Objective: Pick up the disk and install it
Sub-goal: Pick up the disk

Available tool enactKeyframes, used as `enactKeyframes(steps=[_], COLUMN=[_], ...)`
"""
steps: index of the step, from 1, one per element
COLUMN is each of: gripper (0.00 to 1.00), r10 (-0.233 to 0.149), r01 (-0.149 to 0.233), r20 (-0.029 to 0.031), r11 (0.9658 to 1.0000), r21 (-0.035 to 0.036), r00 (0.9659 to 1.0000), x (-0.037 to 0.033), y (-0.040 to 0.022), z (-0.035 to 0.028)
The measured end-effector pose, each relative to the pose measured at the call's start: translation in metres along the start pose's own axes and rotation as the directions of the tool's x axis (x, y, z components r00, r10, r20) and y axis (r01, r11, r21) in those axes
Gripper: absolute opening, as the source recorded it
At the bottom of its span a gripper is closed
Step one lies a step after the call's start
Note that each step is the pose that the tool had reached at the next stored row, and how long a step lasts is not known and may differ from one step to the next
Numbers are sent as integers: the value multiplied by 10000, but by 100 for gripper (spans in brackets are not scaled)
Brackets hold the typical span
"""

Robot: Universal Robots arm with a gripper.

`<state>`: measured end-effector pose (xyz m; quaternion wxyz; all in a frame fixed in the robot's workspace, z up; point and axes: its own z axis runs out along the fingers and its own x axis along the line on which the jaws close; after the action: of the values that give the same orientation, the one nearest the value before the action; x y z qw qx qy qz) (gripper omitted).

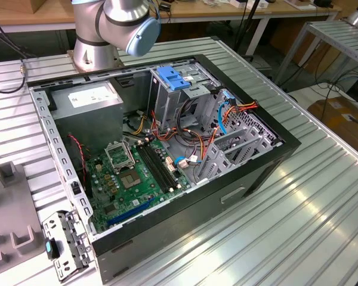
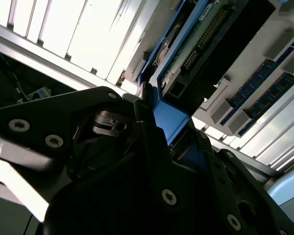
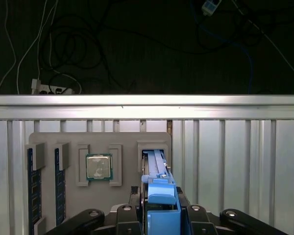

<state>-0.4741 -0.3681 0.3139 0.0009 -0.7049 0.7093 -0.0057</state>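
Surface: ribbed aluminium counter (image 3: 235, 161), tangled cables (image 3: 78, 39) in the dark past its edge.
Fixture: grey tray (image 3: 122, 142) flat on the counter, processor chip (image 3: 98, 167) in a pocket, memory sticks (image 3: 34, 186) slotted further along.
Disk: the disk (image 3: 159, 193) up on edge at the tray slot just beside the chip.
End effector: end effector (image 3: 160, 213) clamped on the disk's blue carrier, black fingers (image 2: 152, 142) tight against both sides in both wrist views.
Case: open PC case (image 1: 227, 202) on the counter in the exterior view, arm (image 1: 116, 24) just past its far edge.

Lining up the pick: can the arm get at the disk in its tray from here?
Likely yes: in the first wrist view the disk stands on edge in the grey tray, right ahead of the arm with nothing between; the chip sits aside.
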Motion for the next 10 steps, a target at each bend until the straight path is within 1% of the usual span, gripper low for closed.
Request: enactKeyframes(steps=[10], gripper=[37], r10=[0], r01=[0], r20=[-17], r11=[10000], r21=[11], r00=[10000], x=[1], y=[-1], z=[-87])
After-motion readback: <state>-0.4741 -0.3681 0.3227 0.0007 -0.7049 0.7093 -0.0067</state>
